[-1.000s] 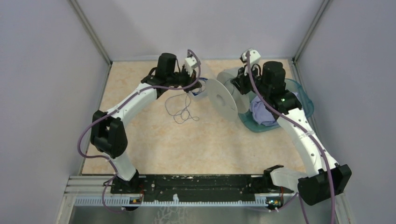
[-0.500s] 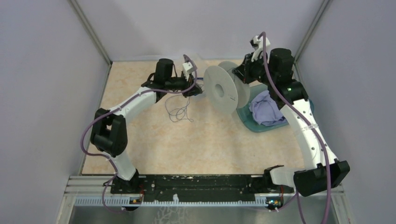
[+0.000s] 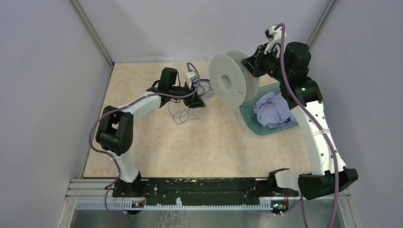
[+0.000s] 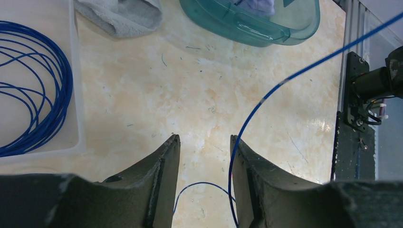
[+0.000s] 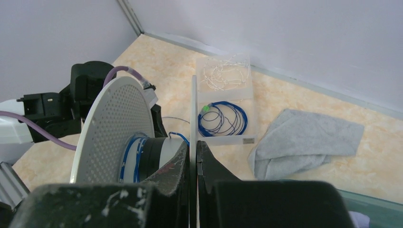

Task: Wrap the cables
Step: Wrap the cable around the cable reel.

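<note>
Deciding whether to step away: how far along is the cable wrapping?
Done: a few cable turns sit on the spool. In hand: right end effector grips its flange; left end effector is open, cable beside it. Left: loose loops on the table.

Spool (image 5: 114,128) in right gripper (image 5: 193,147): pale grey, dotted perforation pattern; blue turns on core. Cables (image 4: 262,101) by left gripper (image 4: 205,138): blue. Table (image 4: 190,85) below: beige marbled. Tub (image 4: 247,26) ahead: teal. Towel (image 5: 304,140) right of right gripper: grey. Gripper fingers black.
</note>
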You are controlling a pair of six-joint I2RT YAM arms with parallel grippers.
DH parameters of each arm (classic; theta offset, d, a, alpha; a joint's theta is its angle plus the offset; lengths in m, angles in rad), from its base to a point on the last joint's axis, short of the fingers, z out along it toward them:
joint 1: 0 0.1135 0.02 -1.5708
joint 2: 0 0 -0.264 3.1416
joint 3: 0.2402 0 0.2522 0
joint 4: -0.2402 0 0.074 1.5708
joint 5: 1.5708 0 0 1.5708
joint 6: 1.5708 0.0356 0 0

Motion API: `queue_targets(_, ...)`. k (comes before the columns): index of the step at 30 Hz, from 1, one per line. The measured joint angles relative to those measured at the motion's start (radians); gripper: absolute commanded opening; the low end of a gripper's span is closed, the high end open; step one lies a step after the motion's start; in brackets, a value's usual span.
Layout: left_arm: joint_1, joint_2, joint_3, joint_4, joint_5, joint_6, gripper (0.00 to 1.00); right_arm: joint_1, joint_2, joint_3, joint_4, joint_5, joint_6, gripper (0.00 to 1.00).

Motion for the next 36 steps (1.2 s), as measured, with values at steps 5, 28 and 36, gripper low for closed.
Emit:
queue_targets(5, 0.000, 0.005, -0.007, -0.010, 0.017, 0.002, 0.57, -0.003, 0.000, 0.025, -0.008, 0.019, -0.008, 0.00)
queue_targets(28, 0.060, -0.027, -0.042, -0.121, 0.130, 0.096, 0.78, -0.007, 0.000, 0.033, -0.024, 0.050, -0.059, 0.00)
queue_targets(36, 0.061, -0.027, -0.042, -0.127, 0.206, 0.060, 0.81, -0.007, 0.000, 0.024, -0.022, 0.044, -0.059, 0.00)
